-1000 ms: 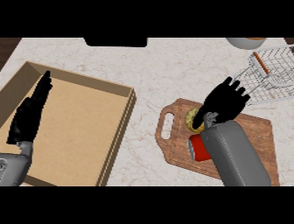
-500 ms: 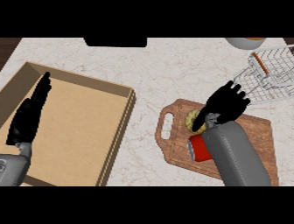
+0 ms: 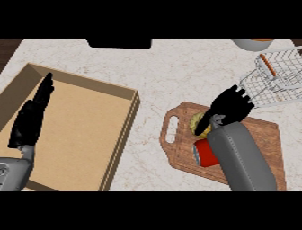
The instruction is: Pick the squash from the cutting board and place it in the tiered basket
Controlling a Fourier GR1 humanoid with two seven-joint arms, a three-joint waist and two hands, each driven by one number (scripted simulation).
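Nearest the viewer, the right forearm crosses the wooden cutting board (image 3: 259,134), partly hiding a red object (image 3: 205,153) on it. Just beyond, the right hand (image 3: 229,107) hangs over the squash (image 3: 200,126), fingers spread and unclenched, holding nothing; this placement suits a descent onto the vegetable. The squash, a pale yellow rounded form, lies on the board's left part near the handle slot, mostly covered by the hand. At left, the left hand (image 3: 33,117) rests open over a shallow brown box (image 3: 124,134). Farthest, the wire tiered basket (image 3: 283,78) stands on the counter (image 3: 167,67), just beyond the board.
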